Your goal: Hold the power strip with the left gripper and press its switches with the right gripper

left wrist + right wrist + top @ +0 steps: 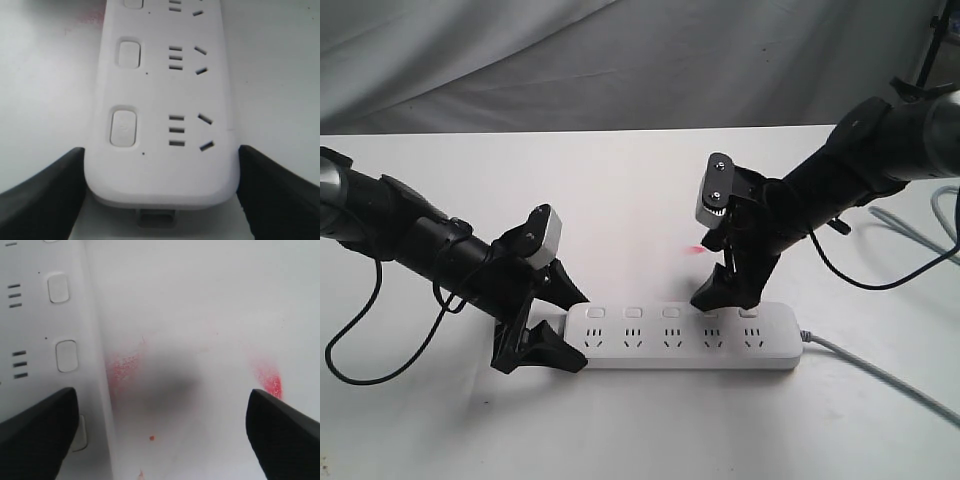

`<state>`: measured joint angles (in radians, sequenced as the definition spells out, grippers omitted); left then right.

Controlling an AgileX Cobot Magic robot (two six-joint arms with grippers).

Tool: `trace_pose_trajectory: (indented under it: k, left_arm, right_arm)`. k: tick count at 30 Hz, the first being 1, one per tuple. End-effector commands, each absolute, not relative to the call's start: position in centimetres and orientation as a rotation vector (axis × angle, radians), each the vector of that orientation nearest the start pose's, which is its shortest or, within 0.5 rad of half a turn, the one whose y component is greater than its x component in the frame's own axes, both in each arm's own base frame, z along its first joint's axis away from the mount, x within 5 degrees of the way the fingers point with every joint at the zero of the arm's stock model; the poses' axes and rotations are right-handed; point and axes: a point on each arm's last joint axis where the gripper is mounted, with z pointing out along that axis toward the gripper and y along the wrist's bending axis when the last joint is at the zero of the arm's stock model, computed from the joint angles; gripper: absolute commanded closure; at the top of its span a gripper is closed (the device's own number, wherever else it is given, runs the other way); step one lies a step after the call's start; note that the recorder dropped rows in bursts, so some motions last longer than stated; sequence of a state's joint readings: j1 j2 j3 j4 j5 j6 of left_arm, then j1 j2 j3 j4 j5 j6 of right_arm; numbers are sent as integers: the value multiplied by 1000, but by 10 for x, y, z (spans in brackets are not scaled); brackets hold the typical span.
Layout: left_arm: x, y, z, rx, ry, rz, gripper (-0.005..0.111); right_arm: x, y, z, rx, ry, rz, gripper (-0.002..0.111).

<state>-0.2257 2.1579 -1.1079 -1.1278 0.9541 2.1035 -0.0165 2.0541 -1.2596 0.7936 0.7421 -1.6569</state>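
Observation:
The white power strip [685,338] lies flat on the white table [620,200], its grey cord [880,375] running off to the right. My left gripper [576,332] straddles the strip's left end. In the left wrist view its black jaws lie against both long sides of the strip [160,170], shut on it. The switches [671,312] form a row along the far side. My right gripper [720,285] stands open; one finger [40,430] sits over the fourth switch [81,432] from the left, partly hiding it. Its other finger [285,435] hangs over bare table.
Red smears [122,367] mark the table just behind the strip, one visible in the exterior view [695,248]. A loose black cable [360,330] loops beside the left arm. Grey cables [920,235] lie at the right edge. Grey cloth [620,60] hangs behind the table.

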Motion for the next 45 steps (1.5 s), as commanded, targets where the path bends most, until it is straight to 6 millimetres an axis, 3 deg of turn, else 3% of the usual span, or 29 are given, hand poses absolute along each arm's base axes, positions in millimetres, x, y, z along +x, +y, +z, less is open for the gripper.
trace_pose_trajectory:
  k: [1, 9, 16, 25, 27, 33, 35, 45]
  left_arm:
    - [330, -146, 80, 1709, 1887, -928, 107]
    - [330, -146, 80, 1709, 1887, -928, 107]
    - [330, -146, 80, 1709, 1887, -928, 107]
    - [330, -146, 80, 1709, 1887, -928, 107]
    - [330, -146, 80, 1709, 1887, -928, 107]
    - [330, -146, 80, 1709, 1887, -928, 107]
    - [330, -146, 80, 1709, 1887, -928, 107]
    - [330, -146, 80, 1709, 1887, -928, 107]
  right_arm:
    - [392, 34, 131, -1382, 2248, 357, 25]
    - [391, 32, 128, -1430, 2255, 332, 25]
    - [391, 29, 109, -1477, 2289, 338, 25]
    - [391, 27, 109, -1473, 2302, 304, 25]
    - [392, 30, 115, -1432, 2289, 326, 25]
    - [386, 37, 180, -1325, 2168, 341, 25]
    - [383, 38, 191, -1327, 2146, 343, 25]
    - [382, 36, 188, -1382, 2158, 307, 25]
